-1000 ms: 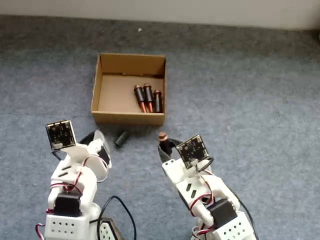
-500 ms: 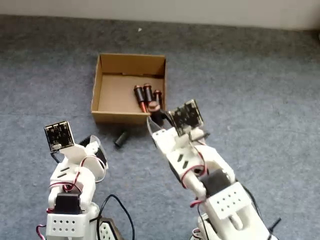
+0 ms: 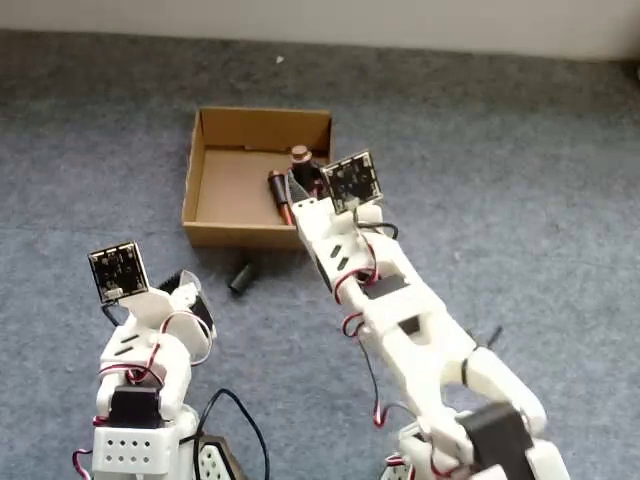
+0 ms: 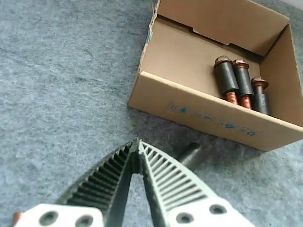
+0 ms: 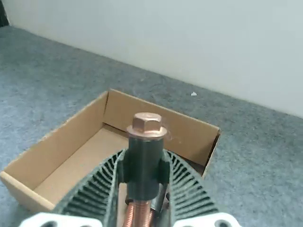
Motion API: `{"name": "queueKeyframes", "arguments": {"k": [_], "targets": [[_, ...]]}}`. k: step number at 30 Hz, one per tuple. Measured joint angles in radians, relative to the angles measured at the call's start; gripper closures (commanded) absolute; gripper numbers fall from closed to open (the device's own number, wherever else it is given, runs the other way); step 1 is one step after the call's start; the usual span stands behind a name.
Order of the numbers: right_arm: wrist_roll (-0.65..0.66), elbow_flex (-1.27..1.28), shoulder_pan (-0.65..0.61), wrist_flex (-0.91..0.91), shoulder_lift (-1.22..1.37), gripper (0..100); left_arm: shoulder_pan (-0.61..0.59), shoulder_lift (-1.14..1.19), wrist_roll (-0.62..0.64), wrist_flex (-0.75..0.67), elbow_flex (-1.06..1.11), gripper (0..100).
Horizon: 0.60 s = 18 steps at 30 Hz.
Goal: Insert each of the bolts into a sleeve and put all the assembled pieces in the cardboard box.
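Observation:
The cardboard box sits open on the grey carpet. Three assembled pieces lie side by side in it near one wall. My right gripper hangs over the box, shut on a fourth assembled piece, a copper bolt standing upright in a black sleeve. Below it is the box's floor. A loose black sleeve lies on the carpet just in front of the box. My left gripper is low over the carpet, a little short of that sleeve, shut with nothing in it.
Grey carpet lies open to the right of the box and behind it. A pale wall runs along the far edge. The left arm stands at the front left, apart from the right arm.
My right arm has swung forward from the carpet in front of the box to above its inside, carrying the assembled piece. The left arm has hardly moved.

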Motion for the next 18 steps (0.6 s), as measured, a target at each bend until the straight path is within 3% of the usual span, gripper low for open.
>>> {"name": "queueKeyframes", "arguments": {"k": [5,11,18], "targets": [[0.000,-0.012,0.011,-0.089,0.203,99.2,0.000,0.000,0.000,0.000,0.000,99],[0.000,-0.026,0.015,-0.086,0.265,94.4,0.000,0.000,0.000,0.000,0.000,99],[-0.006,-0.127,0.012,0.138,0.265,91.6,0.000,0.000,0.000,0.000,0.000,99]]}}
